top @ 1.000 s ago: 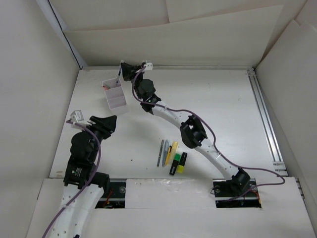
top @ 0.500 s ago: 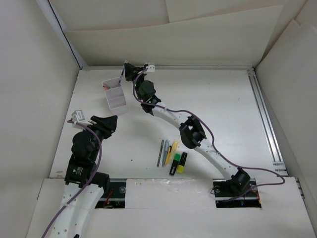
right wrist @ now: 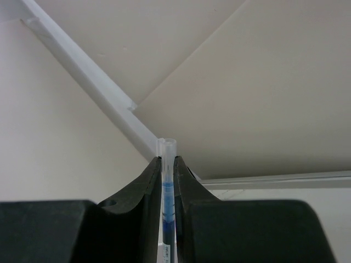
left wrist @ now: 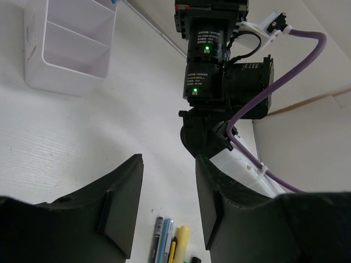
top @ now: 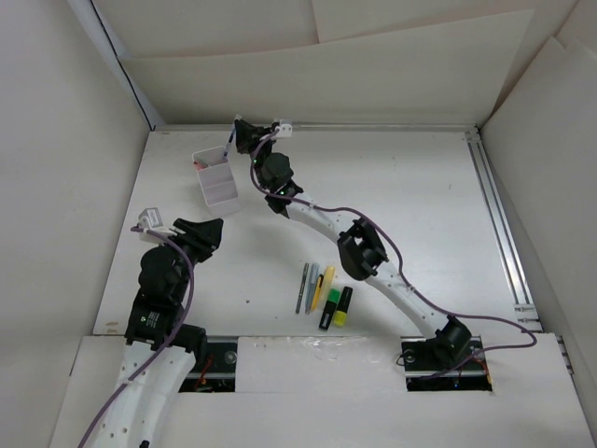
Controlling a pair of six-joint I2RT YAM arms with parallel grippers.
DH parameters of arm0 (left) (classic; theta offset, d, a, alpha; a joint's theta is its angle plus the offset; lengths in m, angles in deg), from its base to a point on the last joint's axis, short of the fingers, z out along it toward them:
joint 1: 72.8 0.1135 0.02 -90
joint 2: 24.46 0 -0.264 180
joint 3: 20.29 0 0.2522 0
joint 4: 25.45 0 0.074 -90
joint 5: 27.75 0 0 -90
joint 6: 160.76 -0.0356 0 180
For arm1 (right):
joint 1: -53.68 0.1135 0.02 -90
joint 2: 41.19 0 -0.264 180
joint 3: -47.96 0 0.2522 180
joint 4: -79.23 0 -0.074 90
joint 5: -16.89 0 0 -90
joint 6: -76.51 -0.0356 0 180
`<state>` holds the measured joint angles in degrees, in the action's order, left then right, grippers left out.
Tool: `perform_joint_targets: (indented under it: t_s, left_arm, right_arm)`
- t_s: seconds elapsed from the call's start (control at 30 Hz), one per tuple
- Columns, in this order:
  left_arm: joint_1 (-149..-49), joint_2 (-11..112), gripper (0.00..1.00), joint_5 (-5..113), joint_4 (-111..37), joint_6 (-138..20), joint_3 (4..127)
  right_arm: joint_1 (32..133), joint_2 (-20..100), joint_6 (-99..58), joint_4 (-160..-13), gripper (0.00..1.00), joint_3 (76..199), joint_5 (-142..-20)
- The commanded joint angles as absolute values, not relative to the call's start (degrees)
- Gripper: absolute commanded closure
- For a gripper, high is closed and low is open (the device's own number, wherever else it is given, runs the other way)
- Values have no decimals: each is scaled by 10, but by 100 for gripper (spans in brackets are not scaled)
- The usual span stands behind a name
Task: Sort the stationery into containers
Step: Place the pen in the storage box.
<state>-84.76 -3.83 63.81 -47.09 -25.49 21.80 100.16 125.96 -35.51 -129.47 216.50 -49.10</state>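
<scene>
The white three-compartment container [top: 216, 179] stands at the back left, also in the left wrist view [left wrist: 66, 52], with something red [top: 199, 164] at its far end. Just behind it, my right gripper [top: 241, 136] is shut on a blue pen [top: 229, 147]. The clear-capped pen [right wrist: 166, 181] stands upright between the jaws [right wrist: 166, 162]. My left gripper [top: 207, 233] hangs open and empty [left wrist: 167, 170] near the container. The remaining stationery lies mid-table: a grey pen [top: 302, 287], a blue pen [top: 312, 284], a yellow pen [top: 326, 283], a green highlighter [top: 330, 309] and a yellow highlighter [top: 342, 306].
White walls enclose the table on the left, back and right. A metal rail [top: 499, 224] runs along the right side. The right arm [top: 364, 252] stretches diagonally across the table, trailing a purple cable just above the loose pens.
My right gripper shifted slightly to the right with the blue pen, which now tilts toward the container's back edge. The left arm barely moved.
</scene>
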Motion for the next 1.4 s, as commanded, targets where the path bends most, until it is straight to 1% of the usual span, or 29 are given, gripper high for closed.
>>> perform_joint_targets:
  t_s: [0.0,0.27,0.37,0.53,0.6,0.63,0.67,0.77,0.9,1.17,1.27,1.37]
  left_arm:
    - [-851,-40,62,637,-444,-252,212]
    - [-851,-45,62,637,-439,-252,207]
    - [-851,-45,62,632,-432,-252,202]
    - [-851,-45,62,632,-432,-252,202]
    - [-851,-45,62,637,-432,-252,202]
    - [-851,-45,62,637,-432,-252,202]
    - [-851,-45,62,637,-432,-252,202]
    - [-851,-45,62,637,-432,-252,202]
    - [-851,-45,62,632,-427,-252,202]
    - [-851,-40,62,638,-455,-269,228]
    - [-851,-52,62,644,-462,-275,241]
    - [-851,-64,62,650,-476,-275,246]
  right_arm:
    - [1002,1269,-352,-1322,89,2178,-493]
    - [1002,1275,-357,-1317,89,2157,-498]
    - [1002,1275,-357,-1317,86,2152,-504]
    - [1007,1275,-350,-1317,86,2152,-504]
    - [1007,1269,-350,-1317,82,2146,-504]
    - [1007,1263,-350,-1317,78,2132,-510]
    - [1007,1258,-345,-1323,67,2125,-510]
    - [1007,1234,-334,-1331,57,2098,-524]
    - [1007,1172,-321,-1352,53,2037,-549]
    - [1018,1043,-286,-1362,49,1921,-605]
    - [1018,1016,-286,-1347,49,1915,-617]
    - [1018,1004,-286,-1316,45,1915,-623]
